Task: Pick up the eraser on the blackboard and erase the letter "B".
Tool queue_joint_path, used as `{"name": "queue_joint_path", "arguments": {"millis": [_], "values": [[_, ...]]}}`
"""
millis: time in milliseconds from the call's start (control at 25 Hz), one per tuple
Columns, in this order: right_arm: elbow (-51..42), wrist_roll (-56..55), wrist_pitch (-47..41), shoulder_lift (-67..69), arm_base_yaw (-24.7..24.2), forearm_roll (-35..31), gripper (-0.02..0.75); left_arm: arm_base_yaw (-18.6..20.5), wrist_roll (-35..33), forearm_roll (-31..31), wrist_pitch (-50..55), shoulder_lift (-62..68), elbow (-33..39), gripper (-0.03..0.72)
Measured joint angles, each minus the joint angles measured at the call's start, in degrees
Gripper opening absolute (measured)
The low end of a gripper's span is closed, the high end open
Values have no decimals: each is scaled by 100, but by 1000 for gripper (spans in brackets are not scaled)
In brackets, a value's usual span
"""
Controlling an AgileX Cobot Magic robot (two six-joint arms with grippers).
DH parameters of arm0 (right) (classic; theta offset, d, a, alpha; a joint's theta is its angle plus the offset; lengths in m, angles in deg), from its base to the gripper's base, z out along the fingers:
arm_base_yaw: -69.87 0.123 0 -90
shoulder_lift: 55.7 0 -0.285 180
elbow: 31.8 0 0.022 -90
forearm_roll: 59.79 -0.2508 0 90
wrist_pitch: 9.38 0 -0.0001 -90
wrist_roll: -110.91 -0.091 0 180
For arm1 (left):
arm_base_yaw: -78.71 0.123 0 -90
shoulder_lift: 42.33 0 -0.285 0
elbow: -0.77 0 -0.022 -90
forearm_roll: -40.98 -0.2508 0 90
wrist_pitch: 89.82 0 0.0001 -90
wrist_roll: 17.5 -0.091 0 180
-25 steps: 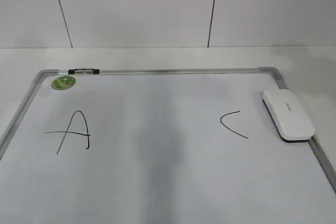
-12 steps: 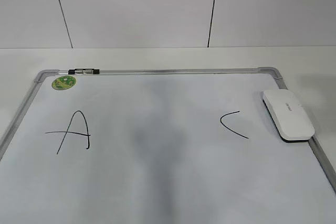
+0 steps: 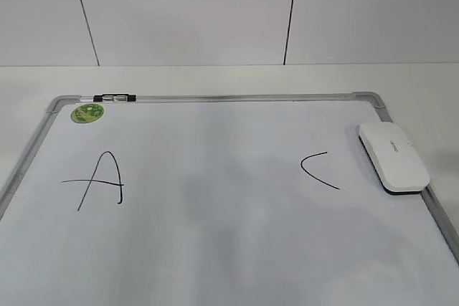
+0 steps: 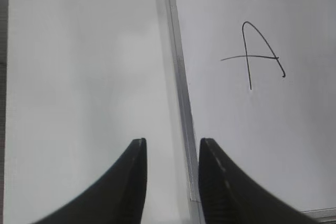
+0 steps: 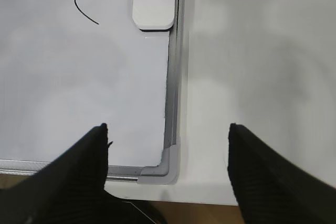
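Note:
The blackboard (image 3: 215, 249) is a white dry-erase board with a grey frame, lying flat on the table. It bears a black "A" (image 3: 100, 180) on the left and a "C" (image 3: 318, 170) on the right. No letter "B" shows between them. The white eraser (image 3: 393, 155) lies at the board's right edge, untouched. Neither gripper shows in the exterior view. My left gripper (image 4: 172, 148) is open and empty above the board's left frame, with the "A" (image 4: 254, 56) ahead. My right gripper (image 5: 167, 126) is wide open and empty above the board's near right corner, with the eraser (image 5: 154, 1) and "C" (image 5: 86, 3) ahead.
A round green sticker (image 3: 87, 112) sits in the board's far left corner, with a small black-and-clear marker (image 3: 115, 97) on the top frame beside it. The white table (image 3: 215, 77) runs back to a white panelled wall. The table's front edge (image 5: 210, 213) shows below the right gripper.
The dark shadow over the middle of the board has faded. The eraser, the letters and the marker have not moved.

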Motion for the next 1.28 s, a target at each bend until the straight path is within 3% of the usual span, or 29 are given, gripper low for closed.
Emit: {"name": "queue_joint_path", "arguments": {"millis": [560,920,1280], "values": [[-1230,23,207,-1432,0,3,550,0,0,-184,74,-3129,2273,244],[-1312,44,257,-2485,0,74,550,0,0,37,-372,-4773,2865,244],[-1335,44,324,-2507,0,135,550,0,0,116,-736,-4801,3385,244]]}}
